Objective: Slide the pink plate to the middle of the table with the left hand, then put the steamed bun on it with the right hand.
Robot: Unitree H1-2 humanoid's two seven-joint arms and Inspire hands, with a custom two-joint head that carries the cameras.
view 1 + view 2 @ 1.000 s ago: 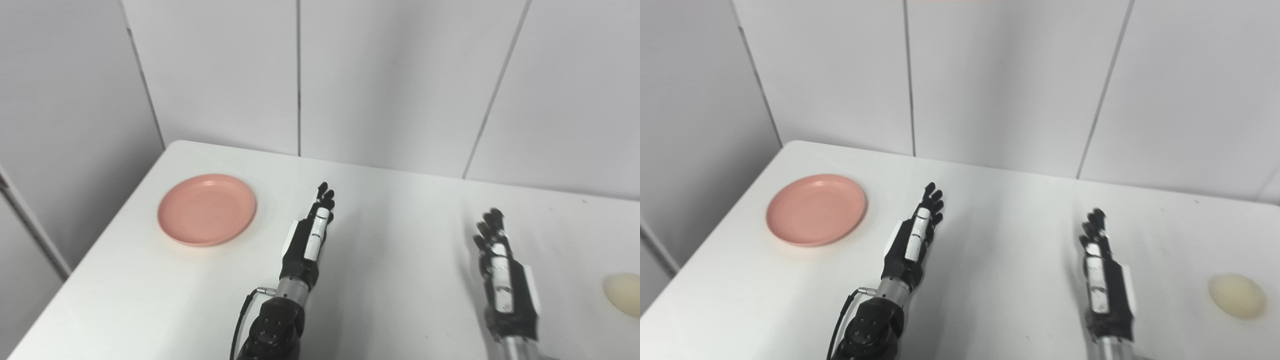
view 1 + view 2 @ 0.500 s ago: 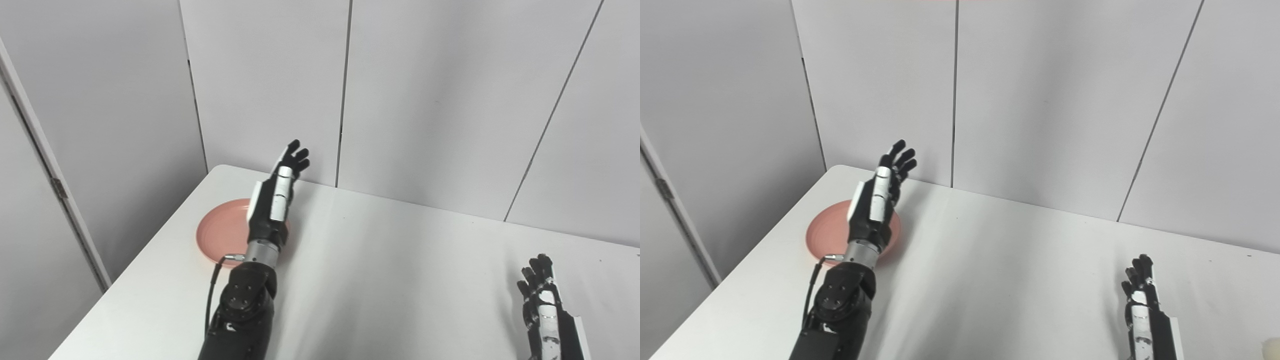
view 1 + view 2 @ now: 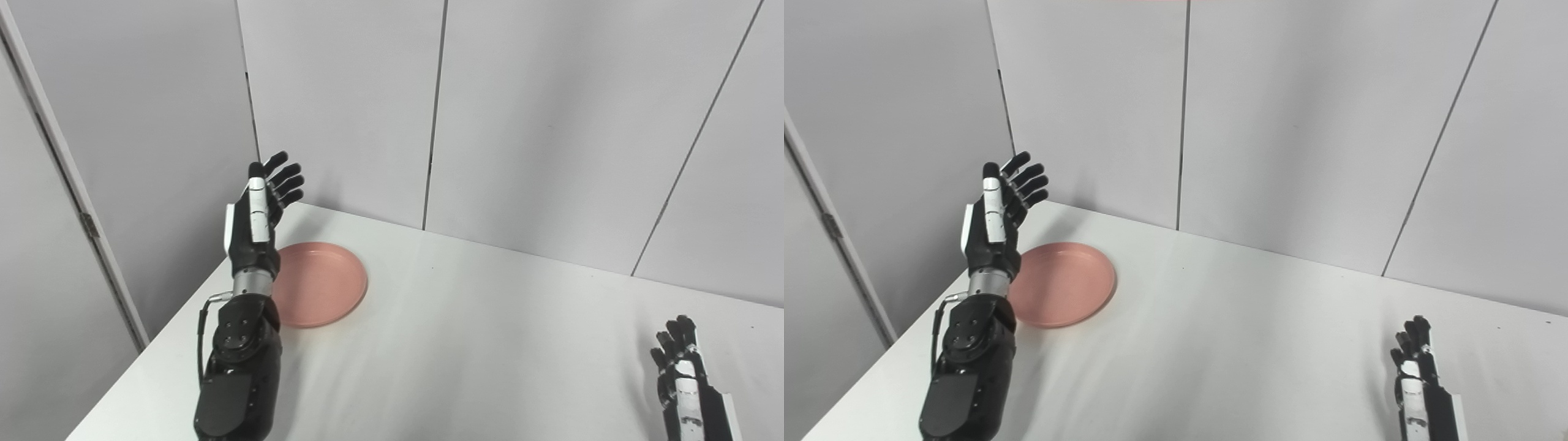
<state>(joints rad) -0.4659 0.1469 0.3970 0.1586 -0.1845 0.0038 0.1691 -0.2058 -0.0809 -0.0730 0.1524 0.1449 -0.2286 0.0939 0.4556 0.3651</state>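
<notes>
My left hand is raised above the table at roughly 9 o'clock in the scene. Its fingers are extended and spread, and it holds nothing. The palm faces toward 3 o'clock. The forearm crosses in front of the left rim of the pink plate, so I cannot tell from either view whether the wrist touches that rim.

The pink plate lies flat near the table's far left corner, at about 10 o'clock from the table centre. It is empty.

My right hand sits low at 5 o'clock, well apart from the plate, fingers straight and pointing toward 12 o'clock, holding nothing. Both views cut the hand off at the bottom edge; the right eye view places it further from the right border than the left eye view does.

A sliver of the steamed bun appears at the bottom right corner of the right eye view.
</notes>
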